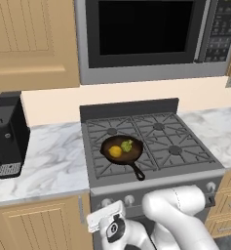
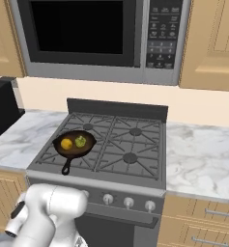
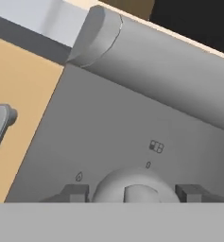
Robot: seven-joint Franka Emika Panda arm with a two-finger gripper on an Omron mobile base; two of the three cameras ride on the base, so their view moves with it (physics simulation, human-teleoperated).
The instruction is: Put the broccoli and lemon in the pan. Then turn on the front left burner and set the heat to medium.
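Broccoli point(image 1: 126, 145) and lemon point(image 1: 115, 151) lie together in the pan point(image 1: 107, 144) — on the front left burner.

The arm point(image 1: 178, 215) is formed of thick, rounded white segments with a smooth, glossy shell. In the left base view, a flat white rectangular plate point(image 1: 105, 216) is seen at its hand end, above a dark joint ring set into a white housing. In the right base view, a bulky white elbow is shown with a dark band at its lower left. Two small, dark grey, blocky fingertips point(image 3: 75, 193) are seen in the hand view.
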